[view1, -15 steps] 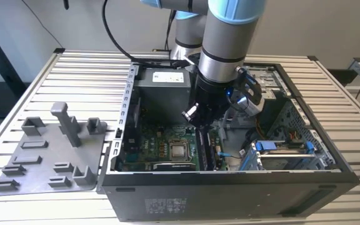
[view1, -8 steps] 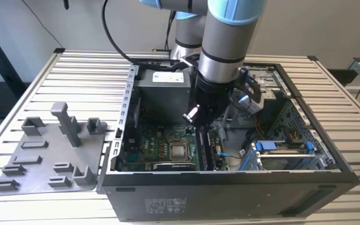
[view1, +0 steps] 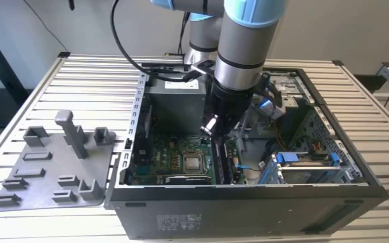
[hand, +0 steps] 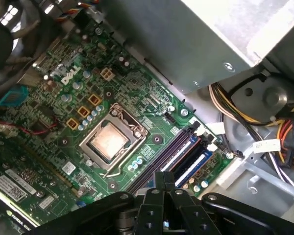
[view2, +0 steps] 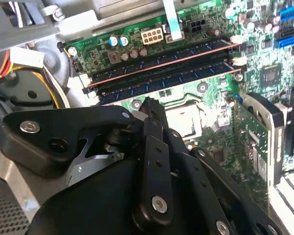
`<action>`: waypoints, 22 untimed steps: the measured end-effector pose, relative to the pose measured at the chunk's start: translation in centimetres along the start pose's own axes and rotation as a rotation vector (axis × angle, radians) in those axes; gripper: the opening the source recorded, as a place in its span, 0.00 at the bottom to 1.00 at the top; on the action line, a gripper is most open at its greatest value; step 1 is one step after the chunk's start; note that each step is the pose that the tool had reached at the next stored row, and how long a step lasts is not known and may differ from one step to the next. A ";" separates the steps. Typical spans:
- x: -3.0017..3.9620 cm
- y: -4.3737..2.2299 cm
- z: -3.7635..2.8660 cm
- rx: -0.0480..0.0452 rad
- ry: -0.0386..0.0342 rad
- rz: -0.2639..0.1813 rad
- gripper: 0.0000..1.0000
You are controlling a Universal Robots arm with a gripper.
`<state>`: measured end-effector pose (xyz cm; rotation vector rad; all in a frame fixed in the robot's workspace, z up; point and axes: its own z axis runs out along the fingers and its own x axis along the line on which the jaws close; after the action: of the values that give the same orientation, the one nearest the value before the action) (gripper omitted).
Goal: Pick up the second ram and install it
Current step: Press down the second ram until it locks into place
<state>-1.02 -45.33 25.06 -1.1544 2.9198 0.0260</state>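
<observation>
Two fingertips of the gripper [hand: 159, 179] look pressed together with nothing between them, poised low inside the open computer case [view1: 356, 174], right over the memory slots. The second ram [view2: 166, 81] appears to lie edge-on in the slot nearest those fingertips, beside another stick [view2: 161, 62] farther off. If its end latches are not fully closed, an off-centre push could tilt it or leave it half-seated; drifting sideways could strike the processor socket [hand: 108, 142] just beside the slots.
</observation>
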 end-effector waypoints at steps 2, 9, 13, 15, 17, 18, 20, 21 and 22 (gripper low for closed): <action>0.00 0.00 0.01 0.0023 -0.0023 -0.036 0.11; 0.00 0.00 0.09 0.0049 -0.0046 -0.163 0.11; 0.00 0.00 0.18 0.0089 -0.0078 -0.230 0.11; 0.00 -0.01 0.22 0.0107 -0.0094 -0.263 0.11; 0.03 -0.03 0.28 0.0117 -0.0107 -0.288 0.11; 0.06 -0.05 0.29 0.0122 -0.0109 -0.298 0.11; 0.12 -0.11 0.31 0.0131 -0.0117 -0.318 0.11; 0.14 -0.14 0.32 0.0137 -0.0122 -0.329 0.11; 0.17 -0.17 0.34 0.0143 -0.0127 -0.339 0.11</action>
<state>-1.03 -45.56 24.72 -1.6202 2.6664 0.0116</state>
